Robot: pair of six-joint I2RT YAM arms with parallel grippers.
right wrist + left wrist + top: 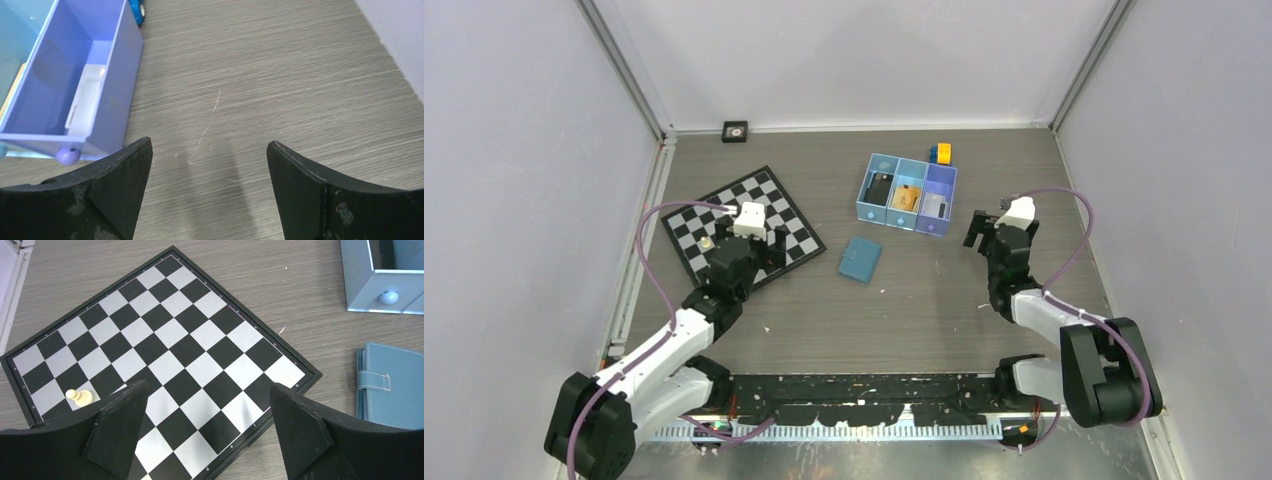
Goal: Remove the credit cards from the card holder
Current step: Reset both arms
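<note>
The card holder (pixel 860 259) is a light-blue wallet lying shut on the table below the tray; its strap side shows in the left wrist view (pixel 392 385). The credit cards lie in the blue three-compartment tray (pixel 866 177): a black one (pixel 882 188), an orange-tan one (pixel 908 196) and a silvery grey one (pixel 937 205) (pixel 86 102). My left gripper (pixel 769 243) (pixel 207 386) hangs open over the chessboard, left of the wallet, holding nothing. My right gripper (pixel 989 218) (pixel 209 142) stands open above bare table to the right of the tray, also with nothing in it.
A chessboard (pixel 742 222) (pixel 165 355) lies at the left with one pale pawn (pixel 80 397) on it. A yellow and blue toy (pixel 941 152) sits behind the tray. A small black square object (pixel 735 131) rests by the back wall. Walls close in on three sides.
</note>
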